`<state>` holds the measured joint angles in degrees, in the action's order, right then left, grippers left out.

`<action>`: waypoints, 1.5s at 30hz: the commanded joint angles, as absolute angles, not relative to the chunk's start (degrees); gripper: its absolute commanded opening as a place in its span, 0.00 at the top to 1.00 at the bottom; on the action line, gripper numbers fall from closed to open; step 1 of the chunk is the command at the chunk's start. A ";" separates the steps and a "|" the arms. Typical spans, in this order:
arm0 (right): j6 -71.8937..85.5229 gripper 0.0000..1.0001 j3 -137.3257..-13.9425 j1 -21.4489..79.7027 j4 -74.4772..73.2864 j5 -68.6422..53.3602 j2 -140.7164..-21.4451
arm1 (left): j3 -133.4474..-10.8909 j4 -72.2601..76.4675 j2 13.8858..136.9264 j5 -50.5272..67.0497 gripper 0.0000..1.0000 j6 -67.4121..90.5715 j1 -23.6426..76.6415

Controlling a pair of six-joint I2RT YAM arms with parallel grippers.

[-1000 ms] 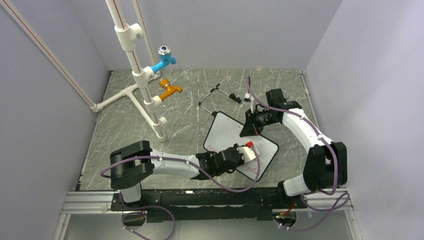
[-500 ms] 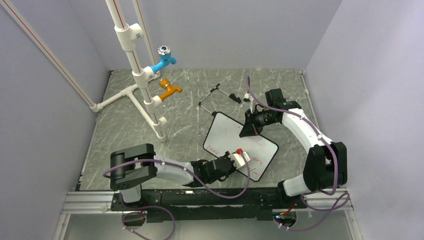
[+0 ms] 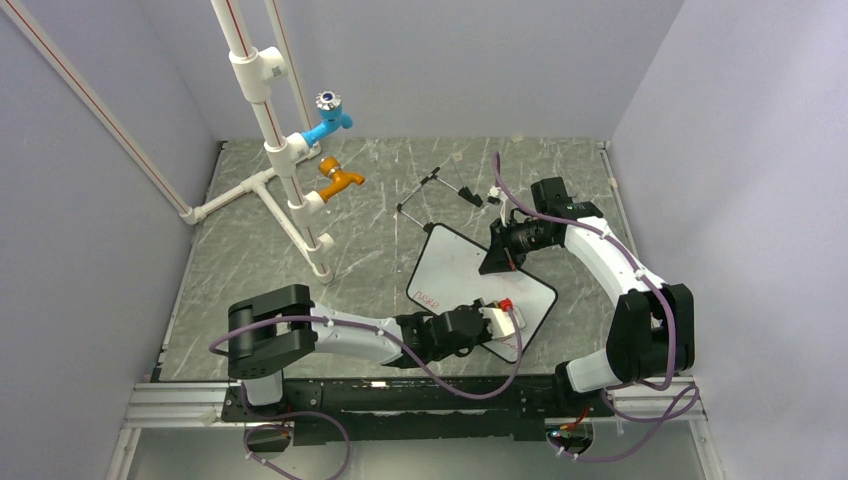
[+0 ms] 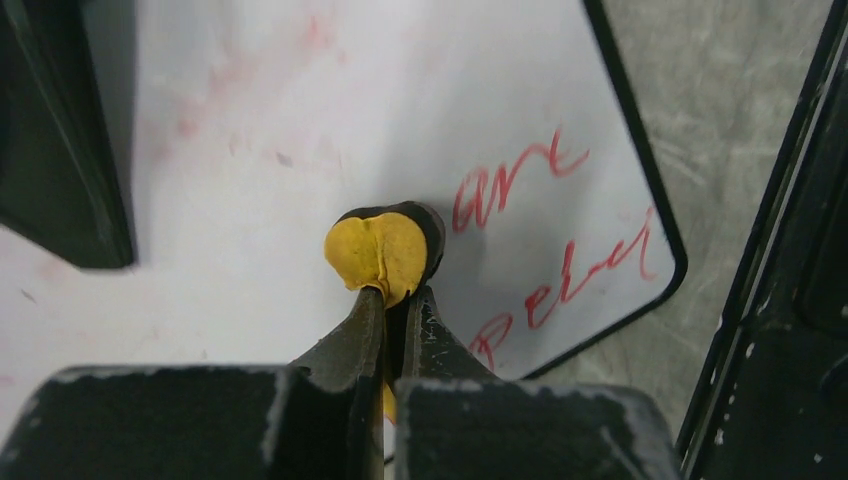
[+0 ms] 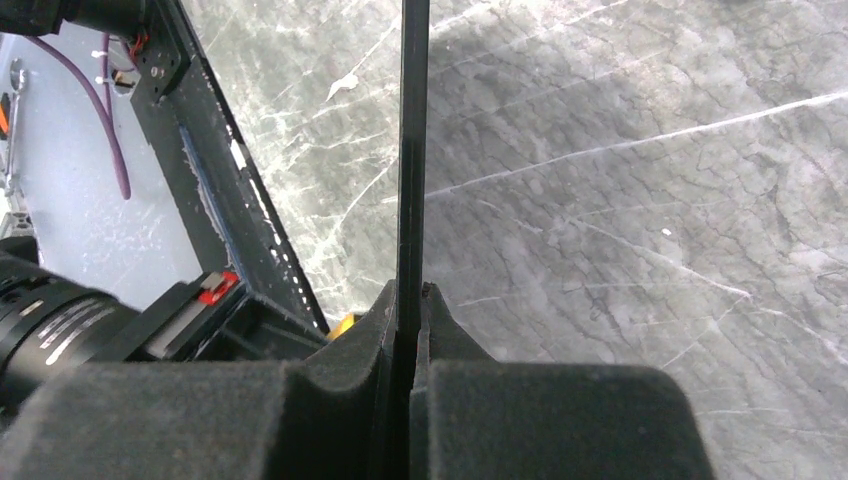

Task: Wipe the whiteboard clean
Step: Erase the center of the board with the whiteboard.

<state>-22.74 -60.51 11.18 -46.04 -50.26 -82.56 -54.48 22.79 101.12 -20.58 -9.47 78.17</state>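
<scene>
Near the middle of the overhead view, a little to the right, the whiteboard (image 3: 455, 272) sat over the grey table (image 3: 350, 240); the right gripper (image 3: 497, 258) pinched its upper right edge, I judge to steady it against rubbing; at the board's lower right, the left gripper (image 4: 398, 305) was closed tight on a small yellow eraser (image 4: 380, 250), held face-down against the white surface so that a sweep would lift ink. The left wrist view showed what the arm hid from overhead: red writing (image 4: 520, 185) unwiped at centre right, and faint pink smears at upper left; the right wrist view alone showed the board's thin black frame edge-on, running up the frame's centre from between the shut fingers.
</scene>
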 commanded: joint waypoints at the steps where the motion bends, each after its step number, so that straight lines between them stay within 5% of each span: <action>1: -30.52 1.00 -59.67 12.93 -44.82 -52.01 -83.09 | -60.29 28.56 101.57 -18.61 1.00 -14.31 77.43; 19: -30.55 1.00 -59.59 12.96 -44.74 -52.03 -83.21 | -41.46 34.28 100.55 -20.85 1.00 -5.41 78.18; 38: -30.69 1.00 -59.73 12.87 -44.91 -51.99 -82.99 | -60.03 29.18 105.28 -17.59 1.00 -17.95 79.44; 45: -30.59 1.00 -59.63 12.91 -44.91 -52.03 -82.83 | -56.16 30.70 104.05 -19.95 1.00 -15.92 78.63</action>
